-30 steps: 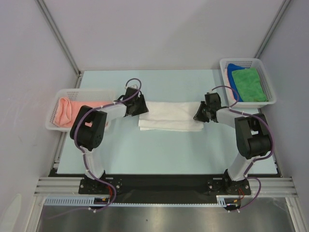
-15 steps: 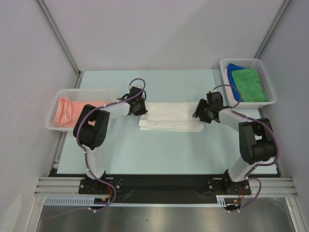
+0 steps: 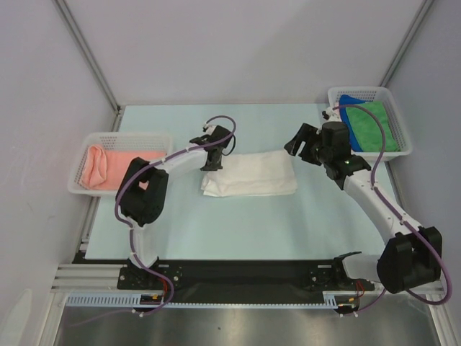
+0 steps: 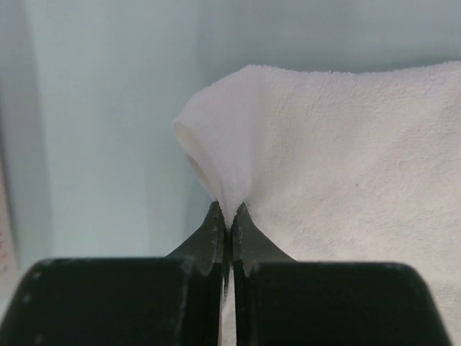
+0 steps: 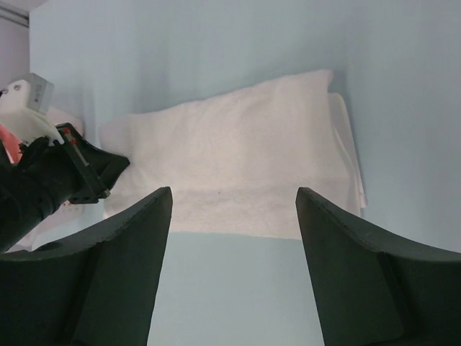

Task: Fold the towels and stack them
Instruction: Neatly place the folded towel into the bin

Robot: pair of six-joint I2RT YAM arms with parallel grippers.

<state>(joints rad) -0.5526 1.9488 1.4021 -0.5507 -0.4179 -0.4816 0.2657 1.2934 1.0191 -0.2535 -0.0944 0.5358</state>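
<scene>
A folded white towel [image 3: 250, 174] lies mid-table. My left gripper [image 3: 210, 161] is shut on its left edge; the left wrist view shows the white towel [image 4: 338, 158] pinched into a raised peak between the gripper [image 4: 227, 216] tips. My right gripper [image 3: 301, 143] hangs open above and right of the towel, apart from it; in the right wrist view the white towel [image 5: 238, 166] lies beyond the open gripper [image 5: 234, 198]. A salmon pink towel [image 3: 104, 167] fills the left basket. The green towel [image 3: 373, 124] lies on the blue towel [image 3: 348, 101] in the right basket.
A white perforated basket [image 3: 114, 138] stands at the table's left edge, another basket [image 3: 360, 92] at the back right corner. Grey walls close in the back and both sides. The left arm's wrist [image 5: 65, 173] shows at the towel's far end in the right wrist view.
My right gripper has opened, let go of the towel's right end and lifted back toward the right basket. My left gripper has shut on the left edge; the towel now lies slightly skewed.
</scene>
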